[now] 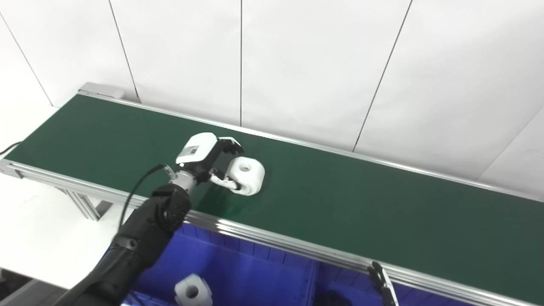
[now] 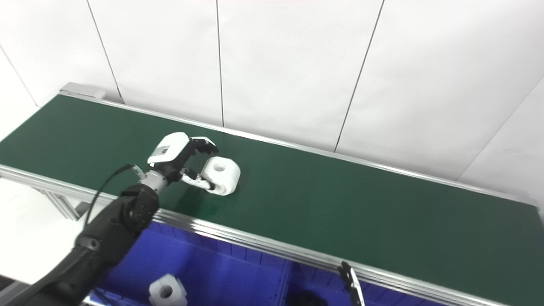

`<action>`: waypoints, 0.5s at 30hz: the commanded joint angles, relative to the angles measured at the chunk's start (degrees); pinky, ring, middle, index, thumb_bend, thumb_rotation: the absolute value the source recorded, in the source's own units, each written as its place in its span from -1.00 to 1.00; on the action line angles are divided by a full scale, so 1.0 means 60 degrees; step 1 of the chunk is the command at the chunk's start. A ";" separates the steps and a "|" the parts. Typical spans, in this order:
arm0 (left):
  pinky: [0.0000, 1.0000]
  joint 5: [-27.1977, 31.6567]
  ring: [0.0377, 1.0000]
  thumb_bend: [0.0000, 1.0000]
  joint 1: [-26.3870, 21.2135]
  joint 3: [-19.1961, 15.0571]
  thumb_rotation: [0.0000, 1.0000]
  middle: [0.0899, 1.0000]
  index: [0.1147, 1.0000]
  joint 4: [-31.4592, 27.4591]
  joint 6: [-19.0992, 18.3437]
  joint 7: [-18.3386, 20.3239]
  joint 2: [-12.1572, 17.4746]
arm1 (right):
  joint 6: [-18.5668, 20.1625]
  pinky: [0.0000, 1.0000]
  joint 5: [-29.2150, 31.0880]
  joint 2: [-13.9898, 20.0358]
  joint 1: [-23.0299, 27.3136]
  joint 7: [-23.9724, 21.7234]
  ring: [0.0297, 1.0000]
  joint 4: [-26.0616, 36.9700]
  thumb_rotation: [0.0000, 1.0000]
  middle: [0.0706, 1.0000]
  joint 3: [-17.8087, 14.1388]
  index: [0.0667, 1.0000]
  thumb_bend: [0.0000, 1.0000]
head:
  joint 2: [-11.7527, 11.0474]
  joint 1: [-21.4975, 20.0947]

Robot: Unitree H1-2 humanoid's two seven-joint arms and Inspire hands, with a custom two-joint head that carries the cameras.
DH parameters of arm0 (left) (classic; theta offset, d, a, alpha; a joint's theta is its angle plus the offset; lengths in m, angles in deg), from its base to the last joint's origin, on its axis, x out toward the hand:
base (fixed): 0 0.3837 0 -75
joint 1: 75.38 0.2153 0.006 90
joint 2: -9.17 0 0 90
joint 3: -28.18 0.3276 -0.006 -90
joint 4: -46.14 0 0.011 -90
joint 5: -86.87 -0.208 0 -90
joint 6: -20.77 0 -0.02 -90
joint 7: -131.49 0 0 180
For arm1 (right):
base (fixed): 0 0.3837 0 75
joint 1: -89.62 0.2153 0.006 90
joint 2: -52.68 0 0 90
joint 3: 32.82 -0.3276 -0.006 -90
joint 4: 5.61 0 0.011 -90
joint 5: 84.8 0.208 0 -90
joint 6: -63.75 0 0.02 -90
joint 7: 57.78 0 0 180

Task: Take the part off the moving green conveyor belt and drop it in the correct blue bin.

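- Green conveyor belt (image 1: 361,204) runs across the left eye view, with a white wall (image 1: 318,63) behind it.
- White part (image 1: 246,175) with a hole on top sits on the belt, about midway between its front and back edges.
- Left hand (image 1: 214,163) is partly open around the part. Its fingers (image 1: 229,146) curl over the far side and its thumb touches the near side. I cannot tell if the part is lifted.
- Blue bin (image 1: 255,272) sits below the belt, with another white part (image 1: 193,291) inside.
- Right hand (image 1: 382,282) only shows dark fingertips at the bottom edge, so I cannot tell if it is open or closed.
- Right eye view shows the same things: the left hand (image 2: 189,160) cups the part (image 2: 221,175) on the belt (image 2: 340,204), above the blue bin (image 2: 229,272).
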 commanded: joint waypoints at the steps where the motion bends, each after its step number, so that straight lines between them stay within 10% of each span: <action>1: -0.12 0.0302 -0.23 0.00 -0.0202 -0.0159 -1.00 -0.10 -0.07 -0.0159 0.0355 -0.0471 -0.0043 | -0.0322 0.74 -0.0072 0.0066 -0.0002 -0.0015 0.75 0.0236 0.62 0.76 -0.0102 0.87 0.60 | 0.0030 0.0011; 15: -0.03 0.1793 -0.16 0.00 0.0014 -0.0720 -1.00 -0.08 -0.14 -0.0359 0.0365 -0.0037 -0.0633 | -0.0323 0.72 -0.0353 0.0010 -0.0034 -0.0073 0.74 0.0200 0.67 0.77 -0.0261 0.89 0.61 | 0.0046 -0.0010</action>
